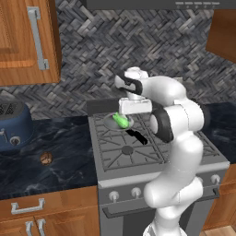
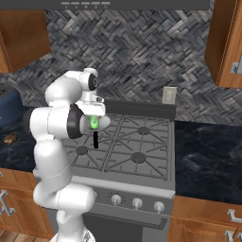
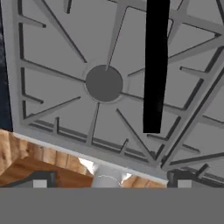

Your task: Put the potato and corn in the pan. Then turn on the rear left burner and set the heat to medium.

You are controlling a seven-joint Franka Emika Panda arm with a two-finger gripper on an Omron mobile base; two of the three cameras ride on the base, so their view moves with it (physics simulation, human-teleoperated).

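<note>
Corn [image 1: 121, 120] lies in the pan [image 1: 110, 123] on the stove; potato [image 1: 45, 158] waits on the counter. Gripper [image 1: 134, 112] above, fingers wide and seemingly empty, could knock the pan handle [image 3: 155, 65].

No text, label, brand or number is showing legibly anywhere. The stove knobs [image 2: 137, 203] are showing no readable marks, and the toaster [image 1: 14, 125] is bearing none either.
</note>
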